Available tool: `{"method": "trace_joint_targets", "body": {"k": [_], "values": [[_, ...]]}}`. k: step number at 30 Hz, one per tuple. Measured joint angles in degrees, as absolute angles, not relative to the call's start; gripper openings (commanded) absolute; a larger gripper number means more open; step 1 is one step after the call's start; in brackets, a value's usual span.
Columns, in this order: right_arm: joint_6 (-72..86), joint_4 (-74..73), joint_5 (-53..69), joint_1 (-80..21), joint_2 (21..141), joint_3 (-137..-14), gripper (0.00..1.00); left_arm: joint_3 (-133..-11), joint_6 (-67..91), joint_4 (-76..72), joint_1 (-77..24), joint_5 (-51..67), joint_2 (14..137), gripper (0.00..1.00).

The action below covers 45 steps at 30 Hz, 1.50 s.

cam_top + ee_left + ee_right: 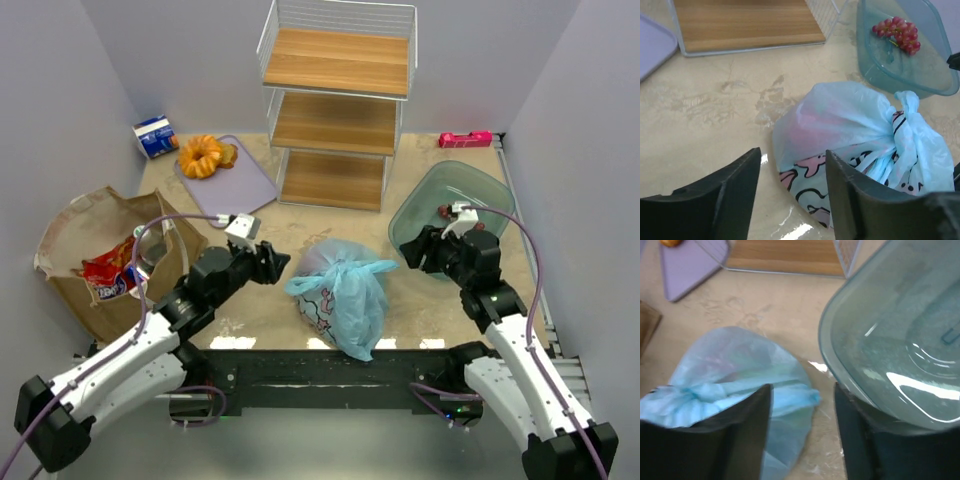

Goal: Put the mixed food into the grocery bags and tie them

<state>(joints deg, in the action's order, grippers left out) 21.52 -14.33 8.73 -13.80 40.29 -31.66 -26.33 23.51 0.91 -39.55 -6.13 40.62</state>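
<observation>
The light-blue plastic bag (340, 290) lies knotted at mid-table, something pink showing through it (840, 120); its knot (905, 112) faces up. The brown paper bag (75, 225) stands open at the left with the red snack packet (108, 277) inside. Red grapes (897, 32) lie in the green bowl (470, 180). My left gripper (280, 263) hovers just left of the plastic bag, open and holding nothing (792, 170). My right gripper (410, 250) hangs open between the plastic bag (735, 365) and the bowl (890, 315), nothing between its fingers (802, 405).
A wire rack with wooden shelves (335, 100) stands at the back centre. A purple board (240, 185) carries an orange ring pastry (202, 155), with a blue-white carton (156, 137) behind it. A pink object (465, 139) lies at the back right.
</observation>
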Motion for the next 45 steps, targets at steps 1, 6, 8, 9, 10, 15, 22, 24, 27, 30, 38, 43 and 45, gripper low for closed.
{"method": "trace_joint_targets", "body": {"k": [1,6,8,9,10,15,22,24,27,30,38,43,45], "values": [[20.47,-14.39,9.82,-13.76,39.97,-32.58,0.81,-28.51,22.15,0.82,-40.10,-5.98,42.83,0.76],[16.64,-15.92,14.57,-13.85,38.52,-37.36,0.99,-38.65,16.19,-0.45,-44.91,-3.46,49.39,0.99],[15.62,-17.26,16.34,-13.87,38.48,-39.42,0.99,-44.49,14.44,-0.49,-47.31,-1.39,54.61,1.00],[15.27,-17.69,16.95,-13.87,38.50,-40.16,0.99,-47.24,13.80,-0.54,-48.36,-0.40,57.36,1.00],[14.92,-18.35,17.65,-13.85,38.48,-40.95,0.99,-49.95,13.37,-0.67,-49.54,0.45,60.45,1.00],[13.93,-20.38,20.69,-13.85,36.73,-42.72,0.99,-54.92,10.63,1.87,-54.33,1.15,73.06,1.00],[13.69,-22.00,23.31,-13.87,33.15,-43.94,0.99,-55.79,7.40,8.91,-55.51,1.13,76.79,1.00],[13.41,-22.06,23.73,-13.85,32.95,-44.14,0.99,-56.45,7.16,9.26,-55.53,1.21,77.69,1.00],[13.15,-22.37,24.49,-13.85,32.97,-44.14,0.99,-56.69,6.66,9.58,-55.53,1.61,80.07,1.00],[12.91,-22.35,25.19,-13.85,32.80,-44.14,0.99,-56.69,6.57,9.76,-55.51,3.73,82.89,0.94],[12.27,-23.18,24.82,-13.85,32.47,-44.14,0.99,-56.69,7.11,11.90,-55.13,7.42,84.73,0.00],[12.25,-23.27,23.14,-13.85,31.77,-44.14,0.99,-57.65,8.43,12.64,-49.01,6.04,77.43,0.00],[12.25,-23.24,22.39,-13.85,31.68,-44.14,0.99,-59.90,8.40,14.61,-45.23,4.01,74.72,0.00]]}}
